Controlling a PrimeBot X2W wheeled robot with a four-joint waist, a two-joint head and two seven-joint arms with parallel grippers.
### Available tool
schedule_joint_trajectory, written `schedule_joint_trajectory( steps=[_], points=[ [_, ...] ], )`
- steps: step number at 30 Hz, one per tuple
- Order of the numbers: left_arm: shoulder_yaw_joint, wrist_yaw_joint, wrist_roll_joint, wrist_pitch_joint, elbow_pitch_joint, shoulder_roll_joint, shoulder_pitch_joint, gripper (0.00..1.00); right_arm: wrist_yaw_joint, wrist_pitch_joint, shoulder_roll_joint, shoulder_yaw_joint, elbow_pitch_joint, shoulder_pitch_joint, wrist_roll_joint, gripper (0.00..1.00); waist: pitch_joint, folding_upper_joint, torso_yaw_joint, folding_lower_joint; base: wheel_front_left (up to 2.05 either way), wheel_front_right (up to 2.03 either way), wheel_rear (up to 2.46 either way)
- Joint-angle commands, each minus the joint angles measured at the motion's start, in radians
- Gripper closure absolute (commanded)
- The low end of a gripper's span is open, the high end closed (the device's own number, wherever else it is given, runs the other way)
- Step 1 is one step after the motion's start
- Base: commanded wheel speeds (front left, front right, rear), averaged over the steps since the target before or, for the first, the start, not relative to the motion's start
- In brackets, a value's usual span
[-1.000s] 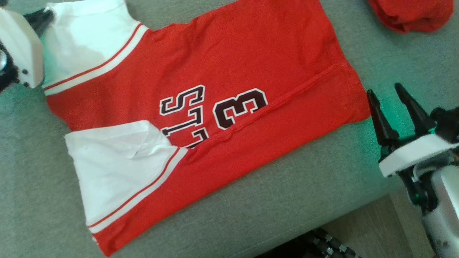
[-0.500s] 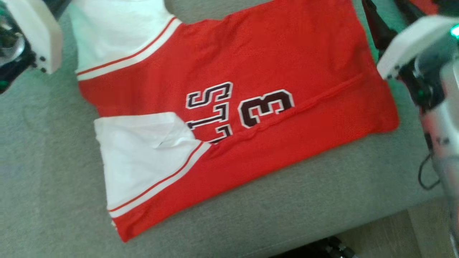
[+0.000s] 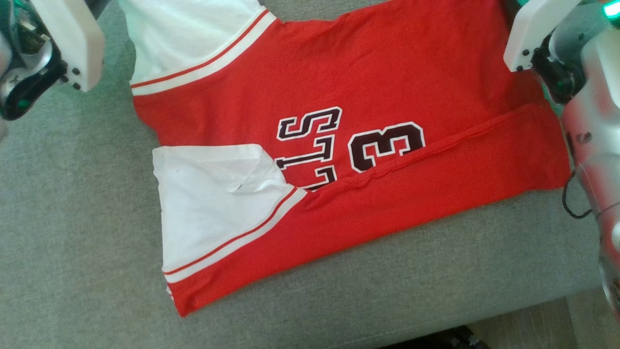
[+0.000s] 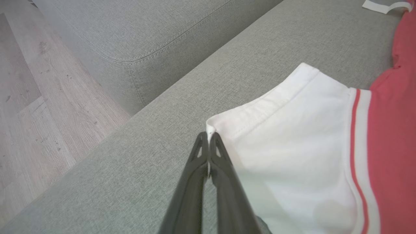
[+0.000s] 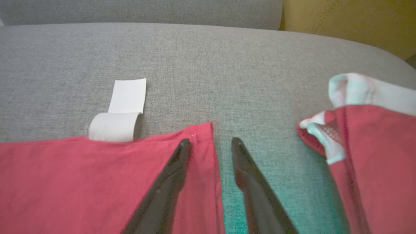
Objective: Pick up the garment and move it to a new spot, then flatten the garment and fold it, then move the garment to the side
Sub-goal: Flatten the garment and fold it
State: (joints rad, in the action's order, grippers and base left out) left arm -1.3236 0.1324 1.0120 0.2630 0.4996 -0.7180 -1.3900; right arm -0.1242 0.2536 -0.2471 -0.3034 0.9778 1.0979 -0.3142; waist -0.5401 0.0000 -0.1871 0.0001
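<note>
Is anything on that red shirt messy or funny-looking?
Yes. The shirt has its near long edge folded over, and that flap hides part of the letters and the number 3. The near white sleeve has a puckered crease. A white label curls out past the hem.

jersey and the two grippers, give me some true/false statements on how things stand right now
1. The left gripper is shut on a corner of the jersey's white sleeve. True.
2. The right gripper is clamped tight on red cloth. False: its jaws stand open, one finger over the jersey's corner, the other over the grey cushion.
3. The lettering is fully uncovered. False: a folded-over red edge hides its lower part.
4. A white label sticks out from the jersey's edge onto the cushion. True.
5. The jersey lies on a wooden table. False: it lies on the grey cushion.
</note>
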Motion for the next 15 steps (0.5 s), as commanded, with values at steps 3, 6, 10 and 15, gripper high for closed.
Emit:
schedule_joint_trajectory(
  steps=[3,6,10,15],
  points=[
    [0.044,-0.002,0.005,0.000,-0.007,-0.020,-0.063,1.00,-0.007,-0.027,0.020,-0.008,0.019,0.043,0.030,0.55,-0.001,0.0000,0.005,-0.0001,0.00,0.00,0.00],
    [0.044,-0.002,0.002,0.004,-0.007,-0.018,-0.060,1.00,-0.007,-0.041,0.027,-0.022,0.051,0.060,0.043,0.55,-0.001,0.0000,0.007,-0.0001,0.00,0.00,0.00],
    [0.044,-0.002,-0.001,0.008,-0.006,-0.016,-0.059,1.00,-0.007,-0.054,0.028,-0.037,0.089,0.084,0.063,0.56,-0.004,0.0000,0.012,-0.0001,0.00,0.00,0.00],
    [0.043,-0.002,-0.005,0.018,-0.010,-0.009,-0.063,1.00,-0.007,-0.066,0.034,-0.051,0.134,0.111,0.064,0.55,-0.010,0.0000,0.021,-0.0001,0.00,0.00,0.00]
  ],
)
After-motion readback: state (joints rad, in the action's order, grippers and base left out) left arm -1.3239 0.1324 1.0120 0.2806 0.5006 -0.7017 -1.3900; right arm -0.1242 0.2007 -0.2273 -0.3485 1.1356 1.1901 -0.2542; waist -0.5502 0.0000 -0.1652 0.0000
